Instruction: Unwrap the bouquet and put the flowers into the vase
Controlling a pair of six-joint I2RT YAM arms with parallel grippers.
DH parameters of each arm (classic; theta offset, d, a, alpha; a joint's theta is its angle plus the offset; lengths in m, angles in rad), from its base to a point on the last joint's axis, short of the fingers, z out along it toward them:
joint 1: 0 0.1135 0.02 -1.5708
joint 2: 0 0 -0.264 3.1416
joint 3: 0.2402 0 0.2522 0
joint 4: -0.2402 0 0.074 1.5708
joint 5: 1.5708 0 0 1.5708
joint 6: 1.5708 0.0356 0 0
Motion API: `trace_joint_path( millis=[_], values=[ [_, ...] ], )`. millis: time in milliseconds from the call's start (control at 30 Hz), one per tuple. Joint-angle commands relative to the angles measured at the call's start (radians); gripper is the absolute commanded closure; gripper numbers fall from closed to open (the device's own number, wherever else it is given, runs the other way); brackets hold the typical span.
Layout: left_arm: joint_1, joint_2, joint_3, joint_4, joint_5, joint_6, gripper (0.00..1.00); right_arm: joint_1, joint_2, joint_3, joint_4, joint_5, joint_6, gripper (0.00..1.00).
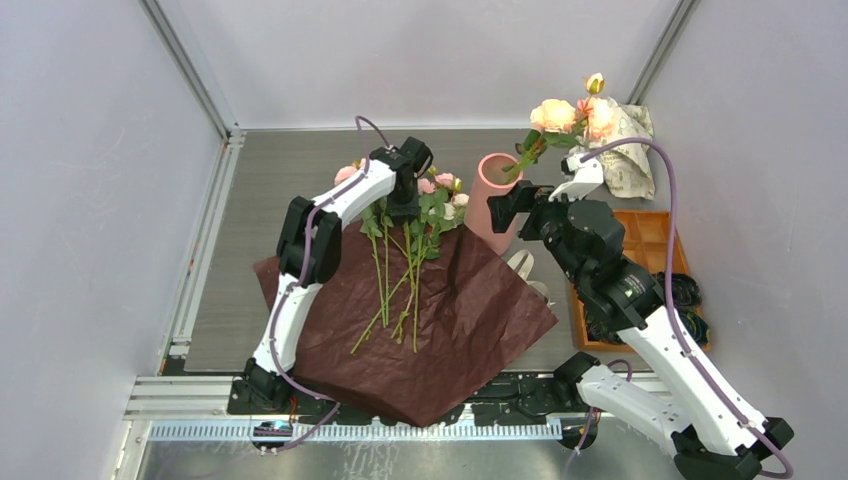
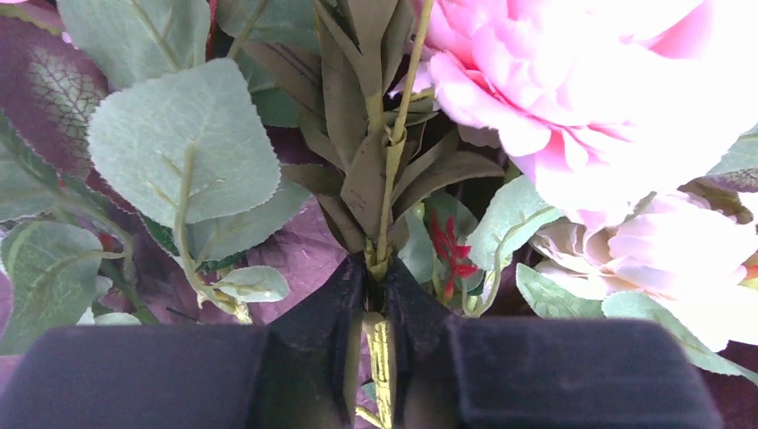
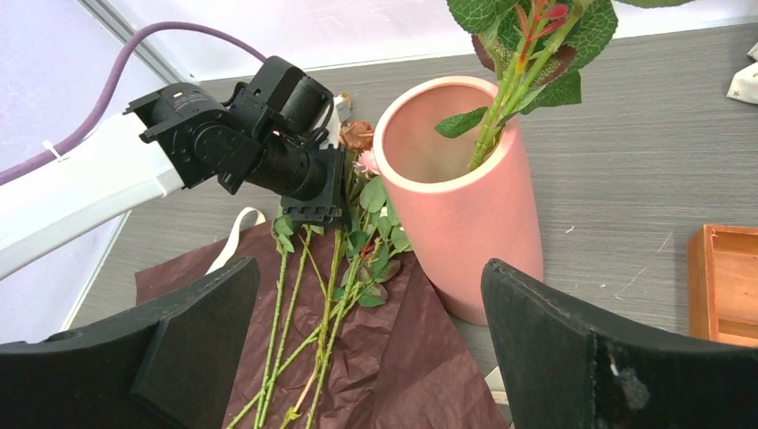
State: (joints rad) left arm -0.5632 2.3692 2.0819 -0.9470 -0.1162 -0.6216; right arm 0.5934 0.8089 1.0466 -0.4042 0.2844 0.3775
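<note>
**Grey worktop, white-walled cell**

On it, the left fingers clamped one green stem of the flowers lying on opened dark red paper. The right fingers stood wide apart, empty, near the vase, which held some blooms.

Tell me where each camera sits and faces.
Top external: above and behind the robot, looking down on the table; shows left arm, right arm, left end effector, right end effector.
Left wrist: on the left arm, facing leaves and a pink bloom; its fingers pinch a flower stem.
Right wrist: on the right arm, facing the vase across its open fingers.
Shared: top external and right wrist both show the vase and left end effector.
</note>
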Motion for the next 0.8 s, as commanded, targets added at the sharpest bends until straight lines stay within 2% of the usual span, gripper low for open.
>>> trace_joint_path(
  millis=[0, 200, 533, 667, 767],
  values=[
    [-0.001, -0.018, 0.06, -0.033, -0.049, 0.001, 0.89, -0.001, -0.033, -0.007, 0.025, -0.005, 0.011, 0.0],
    [0.0, -0.098, 0.058, -0.05, -0.097, 0.011, 0.99, -0.002, -0.037, -0.023, 0.025, -0.012, 0.025, 0.01],
    [-0.003, -0.422, 0.062, -0.056, -0.116, 0.039, 0.99, -0.003, -0.041, -0.026, 0.029, -0.022, 0.045, 0.01],
    [-0.011, -0.568, 0.032, 0.023, -0.072, 0.078, 0.99, -0.003, -0.05, -0.029, 0.026, -0.016, 0.05, 0.01],
    [-0.025, -0.693, -0.038, 0.188, 0.014, 0.126, 0.96, -0.003, -0.057, -0.028, 0.023, -0.009, 0.054, 0.01]
  ],
)
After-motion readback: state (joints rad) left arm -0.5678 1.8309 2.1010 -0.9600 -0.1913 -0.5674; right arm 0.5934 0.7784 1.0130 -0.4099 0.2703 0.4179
